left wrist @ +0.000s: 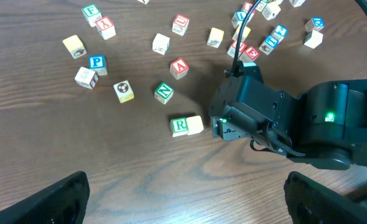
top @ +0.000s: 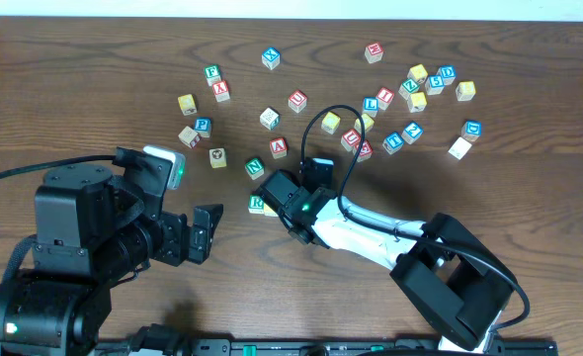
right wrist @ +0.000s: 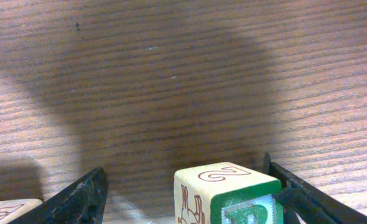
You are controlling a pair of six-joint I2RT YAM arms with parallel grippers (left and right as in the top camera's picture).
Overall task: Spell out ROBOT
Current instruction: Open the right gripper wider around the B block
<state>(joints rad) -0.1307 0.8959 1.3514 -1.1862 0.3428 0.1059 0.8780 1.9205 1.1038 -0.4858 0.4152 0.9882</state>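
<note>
The green R block (top: pixel 257 204) sits near the middle of the wooden counter (top: pixel 94 59), with a tan block (top: pixel 271 209) touching it at its 3 o'clock. The right tool (top: pixel 272 201) reaches in from 4 o'clock. It is released, its fingers (right wrist: pixel 78 199) spread wide at this pair. Its wrist camera shows a green-framed block (right wrist: pixel 227 193) between them, closer to the right-hand finger. The letter on that face is cut off, and a brown curl like a "2" marks the top. I cannot tell whether this is the R block.

A green N block (top: pixel 255 168) lies at 12 o'clock of the R block. A red A block (top: pixel 278 148) and a red U block (top: pixel 297 100) lie toward 1 o'clock. A blue P block (top: pixel 203 125) and a green F block (top: pixel 211 72) lie toward 11 o'clock. The left tool (top: pixel 209 232) hovers at 8 o'clock, released and holding nothing.
</note>
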